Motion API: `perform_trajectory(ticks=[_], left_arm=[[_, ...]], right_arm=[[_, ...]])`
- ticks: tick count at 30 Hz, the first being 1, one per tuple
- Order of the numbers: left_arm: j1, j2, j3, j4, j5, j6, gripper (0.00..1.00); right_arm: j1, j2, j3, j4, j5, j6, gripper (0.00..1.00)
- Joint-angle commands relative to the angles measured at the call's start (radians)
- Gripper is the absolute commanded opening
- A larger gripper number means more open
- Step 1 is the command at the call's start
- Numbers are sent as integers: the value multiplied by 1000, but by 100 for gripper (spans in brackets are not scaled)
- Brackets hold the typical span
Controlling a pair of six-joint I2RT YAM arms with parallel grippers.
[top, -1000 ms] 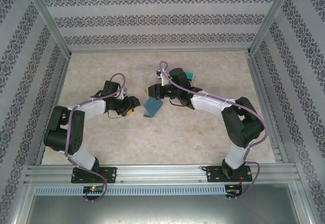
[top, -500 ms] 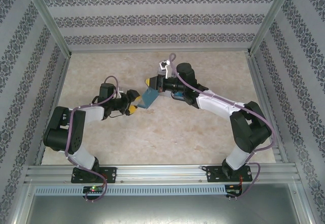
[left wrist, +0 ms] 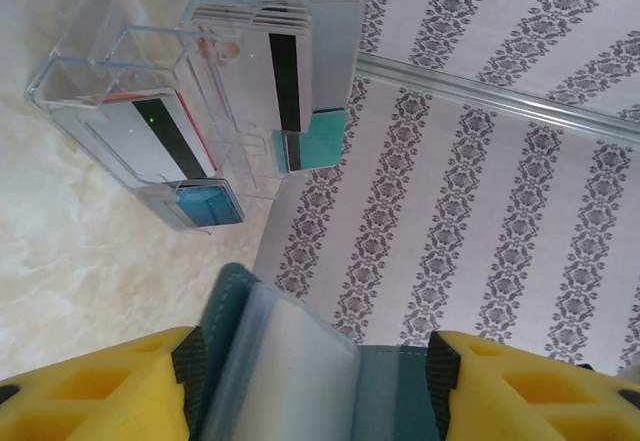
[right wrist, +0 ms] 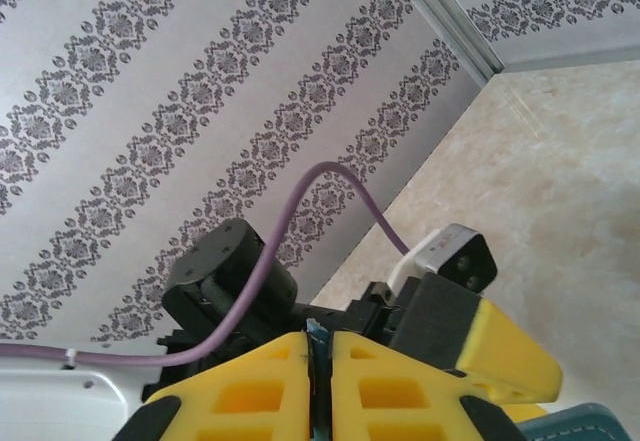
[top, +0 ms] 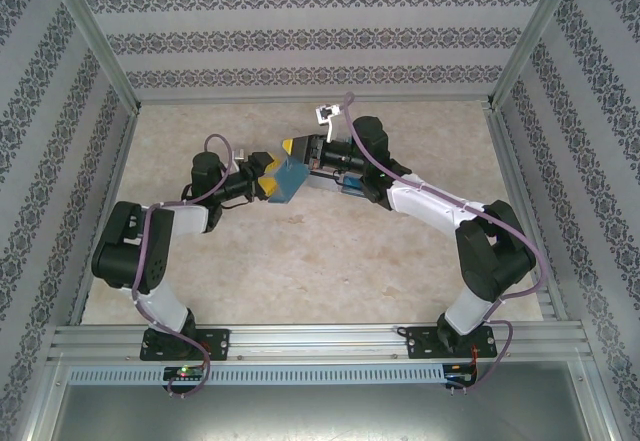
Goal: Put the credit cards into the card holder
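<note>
Slate-blue card holder [top: 285, 183] now off the table [top: 350, 261], pinched by right gripper [right wrist: 320, 381] only; loading pending.

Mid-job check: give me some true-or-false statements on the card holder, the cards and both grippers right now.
The card holder lies untouched on the table. False: the right gripper holds it up.
The right gripper is shut on a thin edge of it. True.
It sits open between the fingers of the left gripper, a clear sleeve showing. True.
The credit cards lie scattered on the table. False: they sit in a clear rack.
</note>
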State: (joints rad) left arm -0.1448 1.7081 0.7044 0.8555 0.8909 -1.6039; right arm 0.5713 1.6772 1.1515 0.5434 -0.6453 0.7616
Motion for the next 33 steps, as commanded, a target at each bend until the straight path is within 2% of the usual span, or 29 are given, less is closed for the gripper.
perform_trajectory(ticks=[1,7,11,16,20,25,29,31,33], left_arm=[[-6,49,-11,173,22,-101,67],[-8,137,-29,418,4,-267,66],[-19,121,-23,422,15,-303,65],[-22,92,-39,462,13,-371,58],[-21,78,-41,482,10,-389,46],[-19,62,-15,432,19,-354,34],[-8,46,9,375,29,-310,20],[-7,23,27,285,46,-247,16],[-6,-15,54,128,72,-140,13]], right_arm=[[-10,-28,52,75,-13,21,11],[-12,-27,74,70,-10,18,12],[-10,-6,72,86,-9,18,11],[-11,18,65,102,-5,19,12],[-18,38,68,118,-13,34,11],[-29,33,51,113,-21,38,11],[-42,13,14,105,-21,35,11],[-44,5,-5,89,-24,24,12],[-44,-4,-36,67,-28,10,11]])
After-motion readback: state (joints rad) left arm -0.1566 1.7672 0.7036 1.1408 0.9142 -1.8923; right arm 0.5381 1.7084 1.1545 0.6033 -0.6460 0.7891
